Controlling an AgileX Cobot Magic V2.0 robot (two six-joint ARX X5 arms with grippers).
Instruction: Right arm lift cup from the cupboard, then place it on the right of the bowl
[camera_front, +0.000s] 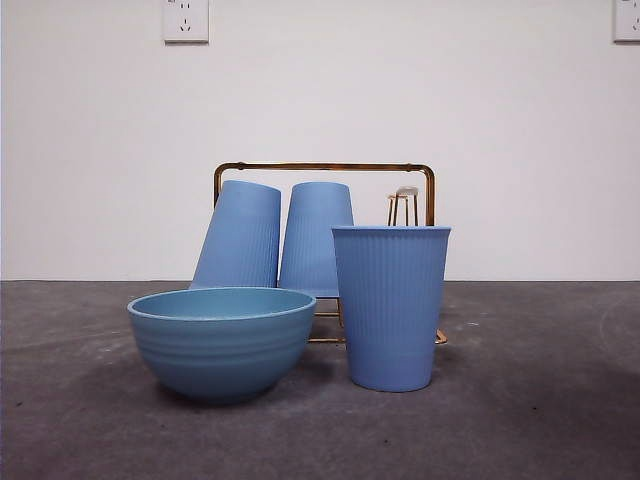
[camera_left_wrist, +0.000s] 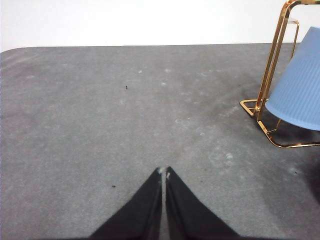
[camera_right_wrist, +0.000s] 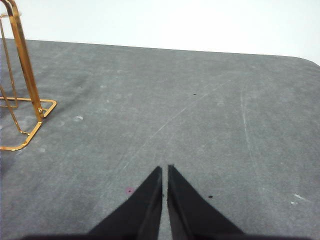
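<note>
A blue ribbed cup (camera_front: 391, 306) stands upright on the table just right of the blue-teal bowl (camera_front: 222, 341). Behind them stands the gold wire cupboard (camera_front: 324, 168), with two more blue cups (camera_front: 242, 236) (camera_front: 316, 238) upside down on its pegs and one bare peg (camera_front: 404, 203) at its right. My right gripper (camera_right_wrist: 164, 170) is shut and empty above bare table, with the cupboard's end frame (camera_right_wrist: 22, 70) off to one side. My left gripper (camera_left_wrist: 164, 172) is shut and empty; its view shows the cupboard's other end (camera_left_wrist: 272, 65) and an upturned cup (camera_left_wrist: 300, 87). Neither gripper shows in the front view.
The grey table (camera_front: 540, 400) runs to a white wall with two sockets (camera_front: 186, 20) (camera_front: 627, 20). Both wrist views show open grey table (camera_right_wrist: 200, 115) around the grippers.
</note>
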